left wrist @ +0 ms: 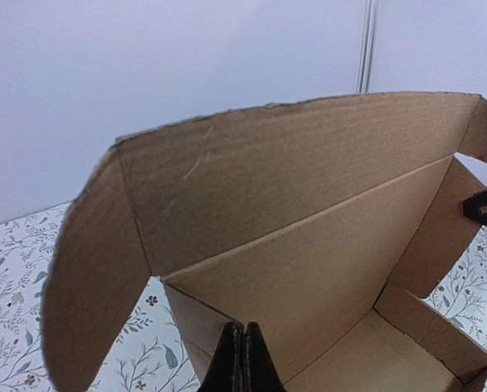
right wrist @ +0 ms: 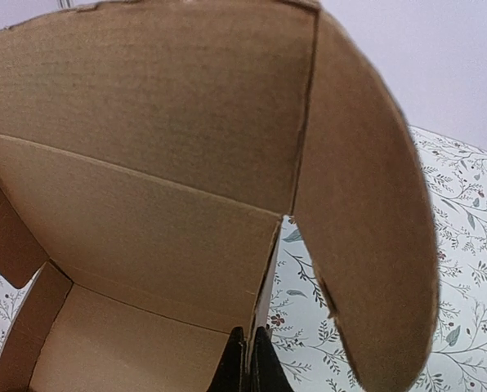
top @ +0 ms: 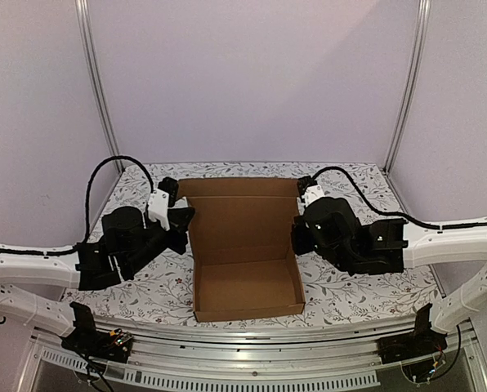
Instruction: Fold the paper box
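— Where is the box [top: 245,284] set, and which step is reached?
— At the middle of the surface [top: 351,287]. The tray is formed and the lid [top: 242,214] stands raised, so lowering and tucking it is called for next.
— The arms?
— Both are stretched inward. The left claw [left wrist: 242,361] and right claw [right wrist: 248,361] are closed, seemingly pinching the side walls.

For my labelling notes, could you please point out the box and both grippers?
Box [top: 247,286], top view, its floor.
Left gripper [left wrist: 242,332], left wrist view, between its fingertips.
Right gripper [right wrist: 249,336], right wrist view, between its fingertips.
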{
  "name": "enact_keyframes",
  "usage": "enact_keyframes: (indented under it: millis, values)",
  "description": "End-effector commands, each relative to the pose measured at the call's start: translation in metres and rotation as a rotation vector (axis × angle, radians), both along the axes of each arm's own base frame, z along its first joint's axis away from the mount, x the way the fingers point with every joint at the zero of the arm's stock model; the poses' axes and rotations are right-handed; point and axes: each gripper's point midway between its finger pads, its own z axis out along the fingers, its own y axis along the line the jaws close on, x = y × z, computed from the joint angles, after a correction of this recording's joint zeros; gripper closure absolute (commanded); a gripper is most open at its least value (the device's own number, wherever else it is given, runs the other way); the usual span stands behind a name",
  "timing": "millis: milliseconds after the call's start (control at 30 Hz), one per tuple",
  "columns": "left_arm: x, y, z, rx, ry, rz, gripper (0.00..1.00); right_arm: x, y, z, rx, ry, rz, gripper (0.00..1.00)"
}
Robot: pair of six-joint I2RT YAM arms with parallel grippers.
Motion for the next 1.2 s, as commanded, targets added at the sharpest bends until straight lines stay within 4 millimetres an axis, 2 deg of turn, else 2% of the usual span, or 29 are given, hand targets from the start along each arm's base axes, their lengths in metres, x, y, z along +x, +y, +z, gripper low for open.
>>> enact_keyframes:
  millis: [0, 200, 500, 1167]
  values:
    - [-0.036, -0.024, -0.029, 0.02, 0.079, -0.135, 1.0, -0.023, 0.045, 0.021, 0.131, -0.035, 0.115, 1.0]
    - [-0.046, -0.029, -0.035, -0.007, 0.099, -0.117, 1.0, -0.031, 0.04, 0.007, 0.086, -0.043, 0.091, 1.0]
    - [-0.059, -0.04, -0.051, 0.047, 0.122, -0.115, 1.0, -0.034, 0.03, -0.014, 0.078, -0.01, 0.068, 1.0]
    - [-0.082, -0.037, -0.079, 0.085, 0.165, -0.095, 1.0, -0.041, 0.014, -0.046, 0.065, 0.042, 0.046, 1.0]
